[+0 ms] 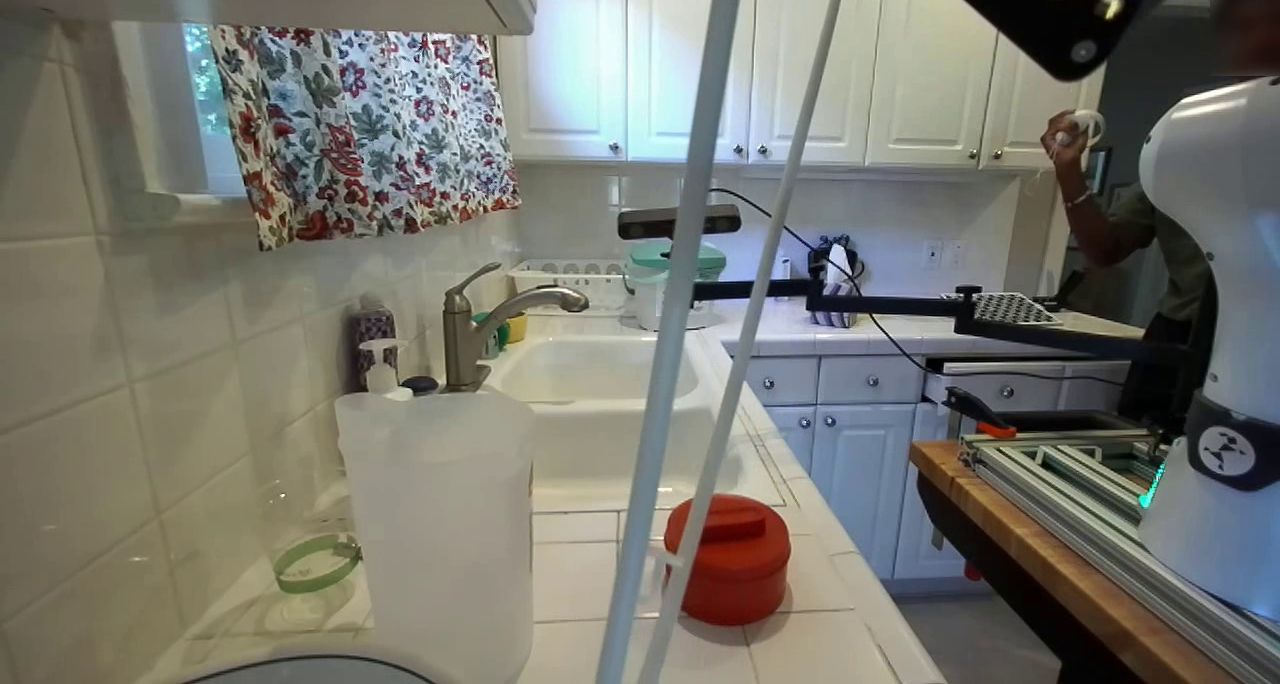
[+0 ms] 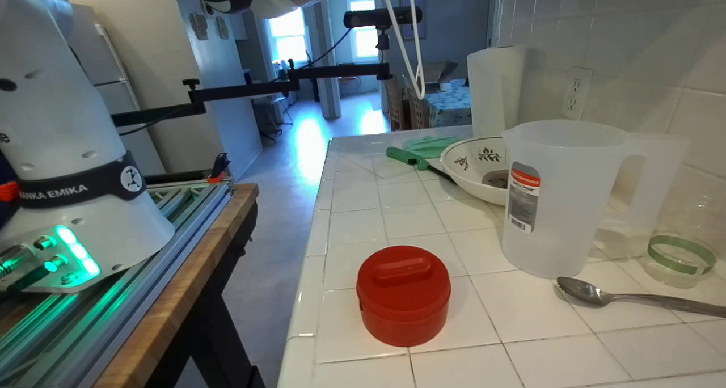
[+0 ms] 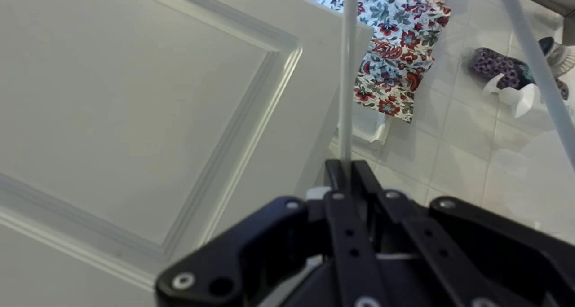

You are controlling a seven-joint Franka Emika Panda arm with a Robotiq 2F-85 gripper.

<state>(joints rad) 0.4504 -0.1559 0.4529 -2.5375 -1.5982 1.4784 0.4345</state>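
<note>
Pinching one strand of a white loop (image 3: 347, 73) in the gripper (image 3: 348, 174), suspended above the worktop (image 2: 354, 229), between its front and back edges; with a red pot (image 2: 404, 306) near the front edge and a jug (image 2: 564, 206) toward the back.

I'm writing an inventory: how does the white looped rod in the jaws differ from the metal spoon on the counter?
The white looped rod is plain white, the metal spoon shiny silver. The rod hangs in the air from the jaws; the spoon lies on the tiled counter. The rod has two long strands joining at the bottom, whereas the spoon has one handle ending in a bowl. Both are slender.
</note>
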